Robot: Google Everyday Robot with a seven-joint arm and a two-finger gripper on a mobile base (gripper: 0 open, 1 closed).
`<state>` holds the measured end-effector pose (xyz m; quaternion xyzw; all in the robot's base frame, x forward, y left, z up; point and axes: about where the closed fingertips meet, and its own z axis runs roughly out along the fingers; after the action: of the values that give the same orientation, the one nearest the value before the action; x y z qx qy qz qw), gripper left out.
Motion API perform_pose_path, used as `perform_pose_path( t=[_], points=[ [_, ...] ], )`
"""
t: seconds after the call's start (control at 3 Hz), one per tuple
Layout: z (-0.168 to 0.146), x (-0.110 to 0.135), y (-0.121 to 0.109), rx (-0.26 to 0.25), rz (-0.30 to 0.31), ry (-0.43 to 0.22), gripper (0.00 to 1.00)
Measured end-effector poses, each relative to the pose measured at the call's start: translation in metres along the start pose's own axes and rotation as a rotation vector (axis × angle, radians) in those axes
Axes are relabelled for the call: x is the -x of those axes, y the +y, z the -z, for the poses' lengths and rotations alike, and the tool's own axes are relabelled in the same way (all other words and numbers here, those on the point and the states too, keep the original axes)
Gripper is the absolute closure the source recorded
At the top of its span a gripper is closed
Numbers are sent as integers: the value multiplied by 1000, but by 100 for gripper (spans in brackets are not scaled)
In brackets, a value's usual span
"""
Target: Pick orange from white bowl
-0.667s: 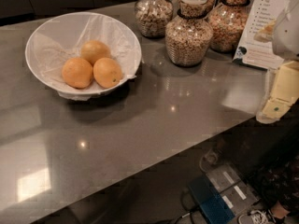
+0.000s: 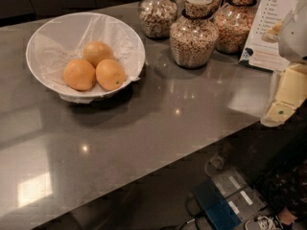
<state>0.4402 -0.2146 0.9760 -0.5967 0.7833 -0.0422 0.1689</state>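
The white bowl point(image 2: 50, 44), wide, shallow and lined with crinkled white paper, stands at the back left of the grey counter. Three oranges lie in it, touching each other: one at the front left point(image 2: 79, 74), one at the front right point(image 2: 110, 74) and one behind them point(image 2: 97, 52). My gripper point(image 2: 284, 99), cream-coloured, hangs at the right edge of the view over the counter's right end, far from the bowl. It holds nothing that I can see. The white arm point(image 2: 295, 32) above it is partly cut off by the frame.
Three glass jars of cereal point(image 2: 194, 30) stand in a row at the back, right of the bowl. A printed sign point(image 2: 268, 28) leans at the back right, just behind my gripper. The counter's front edge point(image 2: 158, 171) runs diagonally; below it are floor and a blue device point(image 2: 216, 207).
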Motion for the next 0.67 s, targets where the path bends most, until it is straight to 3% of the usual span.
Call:
perform_pose_path(
  t=[0.33,0.67],
  points=[
    [-21,13,-1,8,9,-30,0],
    [-41,44,-6,18,69,-86,0]
  ],
)
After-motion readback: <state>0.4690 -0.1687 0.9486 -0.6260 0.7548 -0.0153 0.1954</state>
